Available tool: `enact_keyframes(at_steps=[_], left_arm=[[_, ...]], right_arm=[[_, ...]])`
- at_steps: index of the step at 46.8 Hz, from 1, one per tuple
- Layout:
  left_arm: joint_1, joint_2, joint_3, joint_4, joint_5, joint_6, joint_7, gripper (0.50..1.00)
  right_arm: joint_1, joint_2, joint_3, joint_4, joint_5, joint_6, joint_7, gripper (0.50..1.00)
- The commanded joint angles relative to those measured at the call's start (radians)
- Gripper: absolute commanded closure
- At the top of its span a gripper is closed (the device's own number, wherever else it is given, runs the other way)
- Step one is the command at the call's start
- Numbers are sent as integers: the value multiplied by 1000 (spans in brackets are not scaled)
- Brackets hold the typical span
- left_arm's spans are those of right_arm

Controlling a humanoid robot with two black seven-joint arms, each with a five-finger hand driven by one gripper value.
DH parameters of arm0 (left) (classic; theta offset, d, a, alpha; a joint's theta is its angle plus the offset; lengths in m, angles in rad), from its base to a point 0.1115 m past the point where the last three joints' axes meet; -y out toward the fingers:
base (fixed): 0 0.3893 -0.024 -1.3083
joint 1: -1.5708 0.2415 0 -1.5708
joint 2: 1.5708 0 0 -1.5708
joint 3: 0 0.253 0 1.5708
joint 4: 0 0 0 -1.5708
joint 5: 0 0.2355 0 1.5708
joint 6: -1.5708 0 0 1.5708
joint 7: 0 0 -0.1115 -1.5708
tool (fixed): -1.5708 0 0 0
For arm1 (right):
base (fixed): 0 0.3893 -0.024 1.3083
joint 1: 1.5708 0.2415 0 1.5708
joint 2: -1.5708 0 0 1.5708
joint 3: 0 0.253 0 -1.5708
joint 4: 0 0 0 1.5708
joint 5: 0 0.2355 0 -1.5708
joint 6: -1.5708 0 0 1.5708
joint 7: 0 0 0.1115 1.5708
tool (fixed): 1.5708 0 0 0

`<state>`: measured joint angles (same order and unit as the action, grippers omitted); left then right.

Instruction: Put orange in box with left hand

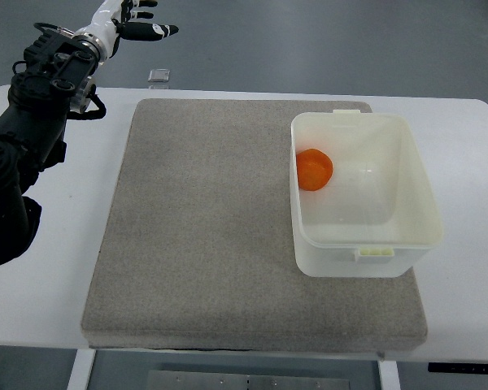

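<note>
Currently orange (314,169) is sitting inside the translucent plastic box (415,183), against its left wall, on the grey mat (203,236). Left hand (134,20) is hovering at top-left, fingers spread, gripping nothing.

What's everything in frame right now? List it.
orange: 1, orange, inside the box against its left wall
box: 1, translucent white, on the right part of the mat
mat: 1, grey-brown, covers the middle of the table
table: 1, white, under the mat
small object: 1, grey, at the table's far edge beyond the mat; too small to identify
left hand: 1, white and black, top left past the table's far edge, fingers spread, holding nothing; its black arm runs down the left edge
</note>
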<state>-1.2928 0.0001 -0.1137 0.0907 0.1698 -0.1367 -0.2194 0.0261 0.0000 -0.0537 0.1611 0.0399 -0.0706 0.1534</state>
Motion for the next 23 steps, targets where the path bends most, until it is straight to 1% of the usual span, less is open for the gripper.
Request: enact_keyframes(at_steps=[1, 3, 4, 5, 7, 11, 13, 18, 23], left_arm=[[27, 0, -32, -29, -105, -27, -3, 675], [38, 0, -34, -43, -139, -32, -12, 684], [43, 0, -34, -48, -157, -32, -15, 703], [47, 0, -35, -49, -171, -34, -20, 711], [58, 0, -38, -51, -197, -35, -41, 712], [76, 0, -40, -52, -237, -35, -112, 714], [81, 0, -40, -52, -249, -35, -133, 712], [101, 0, -60, -54, -286, -38, -138, 703], [119, 0, -121, -63, -341, -76, -136, 701]], right_arm=[[0, 0, 0, 0, 0, 0, 0, 574], [0, 0, 0, 0, 0, 0, 0, 574], [0, 0, 0, 0, 0, 0, 0, 574], [0, 0, 0, 0, 0, 0, 0, 574], [0, 0, 0, 0, 0, 0, 0, 574], [-2, 0, 0, 0, 0, 0, 0, 574], [0, 0, 0, 0, 0, 0, 0, 574], [0, 0, 0, 0, 0, 0, 0, 574], [0, 0, 0, 0, 0, 0, 0, 574]])
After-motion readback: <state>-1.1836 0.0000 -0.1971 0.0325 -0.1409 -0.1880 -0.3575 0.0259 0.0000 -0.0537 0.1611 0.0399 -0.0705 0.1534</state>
